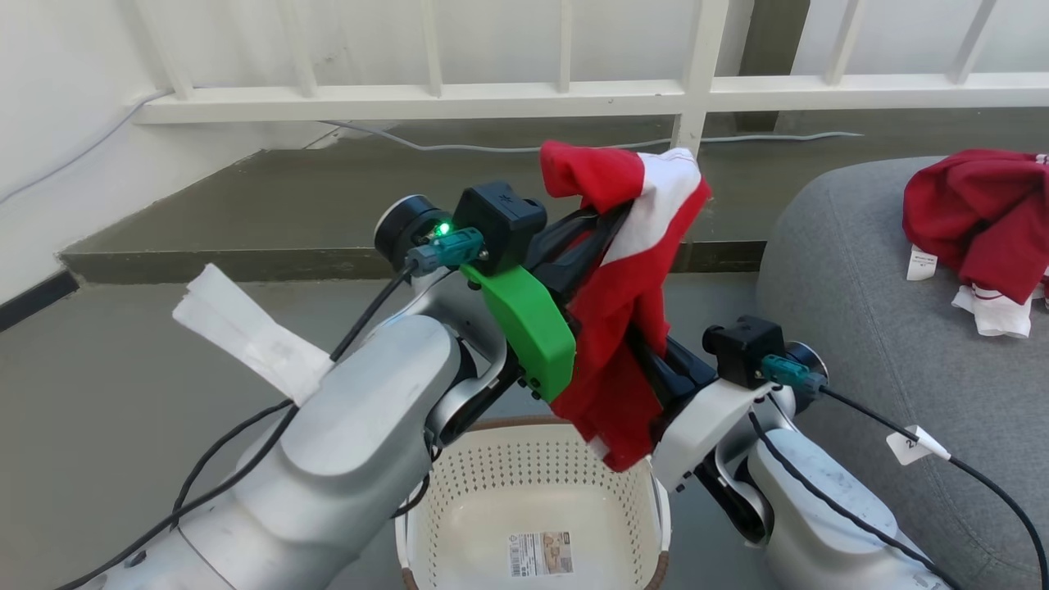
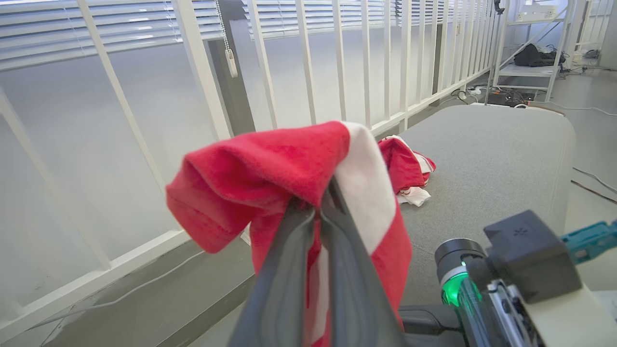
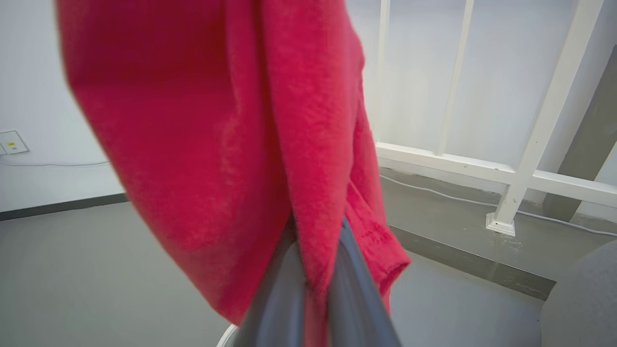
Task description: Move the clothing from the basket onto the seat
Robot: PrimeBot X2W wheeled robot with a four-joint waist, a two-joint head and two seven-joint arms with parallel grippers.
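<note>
A red garment with a white band (image 1: 623, 303) hangs in the air above the white perforated basket (image 1: 492, 483). My left gripper (image 1: 616, 215) is shut on its top edge; in the left wrist view the fingers (image 2: 289, 250) pinch the fabric (image 2: 260, 173). My right gripper (image 1: 651, 348) comes in from the lower right and is shut on a lower fold of the garment (image 3: 202, 144). Inside the basket I see only a label sticker (image 1: 541, 553). Another red garment (image 1: 983, 213) lies on the grey seat (image 1: 860, 328) at the right.
A white railing (image 1: 574, 98) runs along the back above a raised concrete ledge (image 1: 328, 205) with a cable on it. Grey floor spreads to the left of the basket. In the left wrist view, the seat (image 2: 482, 159) stretches ahead toward a white shelf rack (image 2: 530, 58).
</note>
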